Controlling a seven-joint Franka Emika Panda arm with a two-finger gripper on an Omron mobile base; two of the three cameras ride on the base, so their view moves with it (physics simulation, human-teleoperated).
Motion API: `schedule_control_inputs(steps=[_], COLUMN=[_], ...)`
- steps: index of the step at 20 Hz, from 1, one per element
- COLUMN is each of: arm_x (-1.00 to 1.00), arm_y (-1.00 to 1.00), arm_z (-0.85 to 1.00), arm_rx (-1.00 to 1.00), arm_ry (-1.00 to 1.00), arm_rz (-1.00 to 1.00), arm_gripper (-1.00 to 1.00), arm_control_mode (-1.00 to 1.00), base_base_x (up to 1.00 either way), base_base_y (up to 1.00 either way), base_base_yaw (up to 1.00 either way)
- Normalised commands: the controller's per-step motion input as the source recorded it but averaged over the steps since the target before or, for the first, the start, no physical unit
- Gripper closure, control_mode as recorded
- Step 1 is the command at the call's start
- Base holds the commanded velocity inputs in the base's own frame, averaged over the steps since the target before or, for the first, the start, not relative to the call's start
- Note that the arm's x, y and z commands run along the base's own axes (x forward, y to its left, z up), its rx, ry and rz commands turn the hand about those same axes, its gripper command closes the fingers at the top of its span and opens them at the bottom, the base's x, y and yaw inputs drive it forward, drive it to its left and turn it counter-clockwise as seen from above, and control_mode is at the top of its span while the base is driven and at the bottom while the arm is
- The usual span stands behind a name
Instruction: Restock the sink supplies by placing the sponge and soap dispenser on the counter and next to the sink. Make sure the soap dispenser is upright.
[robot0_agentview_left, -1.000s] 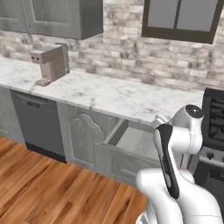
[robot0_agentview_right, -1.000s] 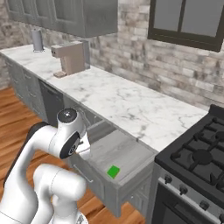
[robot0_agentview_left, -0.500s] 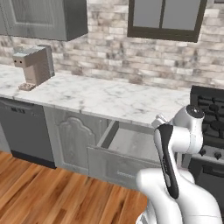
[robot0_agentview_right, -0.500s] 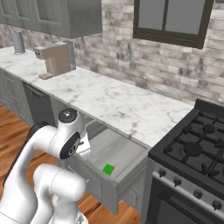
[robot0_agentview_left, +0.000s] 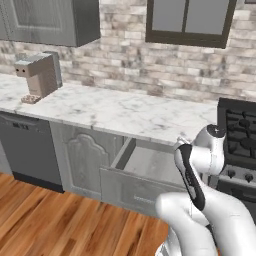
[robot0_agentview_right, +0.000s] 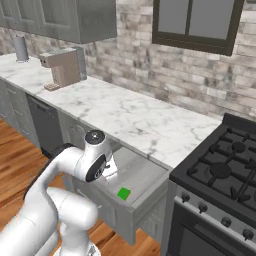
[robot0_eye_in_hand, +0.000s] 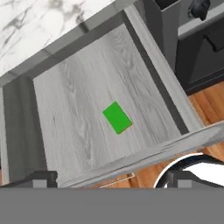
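The bright green sponge (robot0_eye_in_hand: 117, 117) lies flat on the wood-grain floor of an open drawer (robot0_eye_in_hand: 74, 109), near its middle. From the right base view, the sponge (robot0_agentview_right: 123, 193) sits toward the drawer's front. My gripper (robot0_eye_in_hand: 111, 179) hangs above the drawer's front edge, open, with nothing between its fingers. The gripper (robot0_agentview_right: 112, 174) points down into the drawer, behind and to the left of the sponge. The white marble counter (robot0_agentview_right: 130, 120) runs above the drawer (robot0_agentview_left: 145, 162). The soap dispenser and the sink are out of view.
A grey coffee machine (robot0_agentview_left: 40, 75) stands on the counter at the left. A black gas stove (robot0_agentview_right: 225, 170) adjoins the drawer on the right. A dishwasher front (robot0_agentview_left: 25, 150) sits below the counter at the left. Wooden floor lies in front of the cabinets.
The whole picture has shifted: the base drove right along the counter, bringing the stove further into view. The arm has reached further over the drawer, gripper still open.
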Motion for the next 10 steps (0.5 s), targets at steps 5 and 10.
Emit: schedule_control_inputs(steps=[5,10], arm_x=[0.80,0.53], arm_y=[-0.19,0.00], arm_z=[-0.89,-0.85], arm_rx=[0.00,0.00], arm_ry=[0.36,0.31], arm_rz=[0.26,0.25], arm_gripper=[-1.00,-1.00], arm_control_mode=[-1.00,-1.00], base_base_x=[0.00,0.00], base_base_y=[0.00,0.00], base_base_yaw=[0.00,0.00])
